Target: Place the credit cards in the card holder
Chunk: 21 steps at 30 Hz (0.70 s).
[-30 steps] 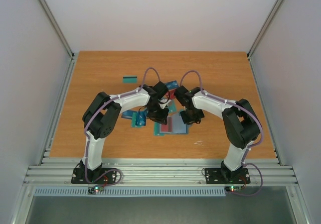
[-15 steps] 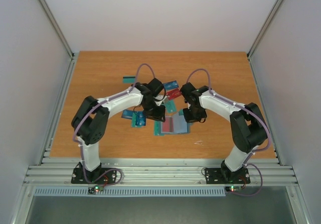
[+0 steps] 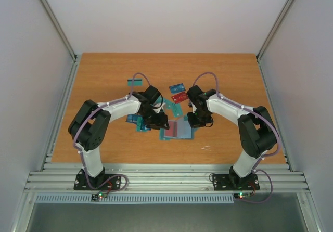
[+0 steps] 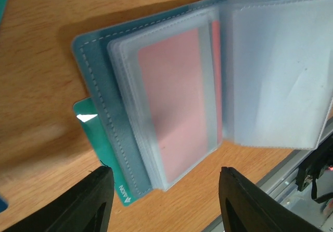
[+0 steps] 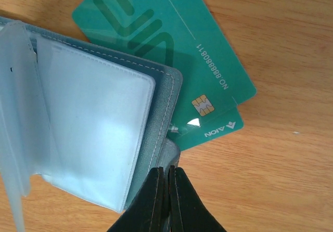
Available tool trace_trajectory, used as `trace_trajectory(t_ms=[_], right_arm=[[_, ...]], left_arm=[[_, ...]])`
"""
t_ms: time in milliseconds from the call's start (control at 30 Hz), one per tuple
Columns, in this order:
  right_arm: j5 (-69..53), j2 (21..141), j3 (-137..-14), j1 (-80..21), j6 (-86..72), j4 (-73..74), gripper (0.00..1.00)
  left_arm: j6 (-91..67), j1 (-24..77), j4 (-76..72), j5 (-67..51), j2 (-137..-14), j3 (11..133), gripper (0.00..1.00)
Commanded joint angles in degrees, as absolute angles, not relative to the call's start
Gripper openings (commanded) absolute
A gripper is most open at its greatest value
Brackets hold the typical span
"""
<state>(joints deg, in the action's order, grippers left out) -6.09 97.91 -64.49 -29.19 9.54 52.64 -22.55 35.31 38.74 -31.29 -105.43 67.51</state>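
Observation:
The card holder [image 3: 177, 131] lies open in the middle of the table, its clear sleeves fanned out. In the left wrist view its teal-blue cover [image 4: 112, 117] shows, with a red card [image 4: 174, 102] inside a sleeve and a teal card [image 4: 99, 149] under its edge. My left gripper [image 4: 166, 201] is open and empty, just above the holder's left end [image 3: 157, 121]. My right gripper [image 5: 167, 188] is shut on the corner of the holder's grey-blue cover [image 5: 167, 104], at its right end [image 3: 196, 120]. Two teal cards [image 5: 171, 44] lie under that corner.
Loose cards lie around: a teal one [image 3: 135, 80] at the far left, a blue one [image 3: 177, 87] and a red one [image 3: 179, 96] behind the holder, and a few teal and blue ones [image 3: 137, 121] under the left arm. A metal rail runs along the table's near edge.
My left arm has swung left and risen a little, bringing its gripper to the holder's left end. My right gripper has stayed at the holder's right corner.

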Motion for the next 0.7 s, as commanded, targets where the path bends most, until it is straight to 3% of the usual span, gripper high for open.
trace_trajectory(t_ms=[0,667], right_arm=[[-8.60,99.11,-63.53,-29.14,9.62,50.76,0.01],[-10.39,101.13,-63.56,-29.00,10.52,49.57,0.01]], left_arm=[[-24.08,34.98,33.23,-33.60,-107.05,66.97,0.57],[-24.56,34.63,29.78,-29.36,-106.88,63.18,0.62]])
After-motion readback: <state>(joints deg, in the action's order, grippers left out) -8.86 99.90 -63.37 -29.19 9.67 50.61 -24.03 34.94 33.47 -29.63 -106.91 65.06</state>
